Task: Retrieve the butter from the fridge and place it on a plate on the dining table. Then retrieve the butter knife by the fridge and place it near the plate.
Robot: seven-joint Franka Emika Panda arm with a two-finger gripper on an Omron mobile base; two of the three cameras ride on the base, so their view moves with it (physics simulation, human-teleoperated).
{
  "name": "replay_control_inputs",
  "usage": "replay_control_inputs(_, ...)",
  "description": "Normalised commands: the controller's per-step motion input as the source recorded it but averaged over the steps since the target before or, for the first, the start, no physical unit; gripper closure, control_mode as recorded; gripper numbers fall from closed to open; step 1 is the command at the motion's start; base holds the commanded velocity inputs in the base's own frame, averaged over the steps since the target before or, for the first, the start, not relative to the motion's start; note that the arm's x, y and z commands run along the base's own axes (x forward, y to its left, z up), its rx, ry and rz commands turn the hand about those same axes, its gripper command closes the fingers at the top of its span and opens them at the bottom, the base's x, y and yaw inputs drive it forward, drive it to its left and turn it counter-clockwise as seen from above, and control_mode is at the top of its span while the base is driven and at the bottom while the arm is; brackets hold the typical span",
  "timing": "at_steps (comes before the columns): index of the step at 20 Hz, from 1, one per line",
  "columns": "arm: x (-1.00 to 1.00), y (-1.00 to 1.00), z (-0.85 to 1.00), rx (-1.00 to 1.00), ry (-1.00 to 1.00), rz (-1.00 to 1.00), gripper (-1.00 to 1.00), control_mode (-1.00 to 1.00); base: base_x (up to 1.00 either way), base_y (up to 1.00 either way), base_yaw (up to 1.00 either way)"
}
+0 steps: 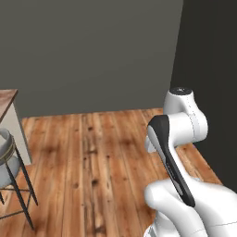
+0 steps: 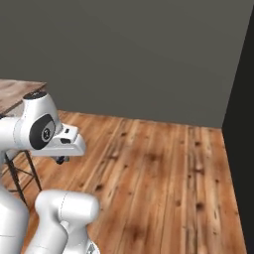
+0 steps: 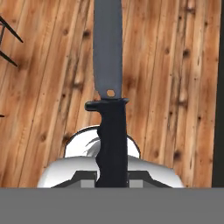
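My claw [image 3: 112, 181] is clamped on the black handle of the butter knife [image 3: 108, 87]. Its grey blade points away from me, over the wooden floor [image 3: 175, 65], beside stool legs [image 3: 8, 39].

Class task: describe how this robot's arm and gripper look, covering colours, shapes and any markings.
The arm is glossy white with rounded, bulbous links, dark grey joint caps and a long black stripe along one link. A round dark disc bears a small pale marking. The gripper is small and dark beneath a white boxy hand.
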Motion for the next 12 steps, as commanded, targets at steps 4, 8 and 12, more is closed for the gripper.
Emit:
replay_control_inputs(4, 0.0, 0.0, 0.0, 0.0, 0.0, 0.0, 1.0, 1.0, 1.0, 0.0, 0.3)
replay_control_inputs(8, 0.0, 0.0, 0.0, 0.0, 0.0, 0.0, 1.0, 1.0, 1.0, -0.1, 0.32)
replay_control_inputs(12, 0.0, 0.0, 0.0, 0.0, 0.0, 0.0, 1.0, 1.0, 1.0, -0.08, 0.35)
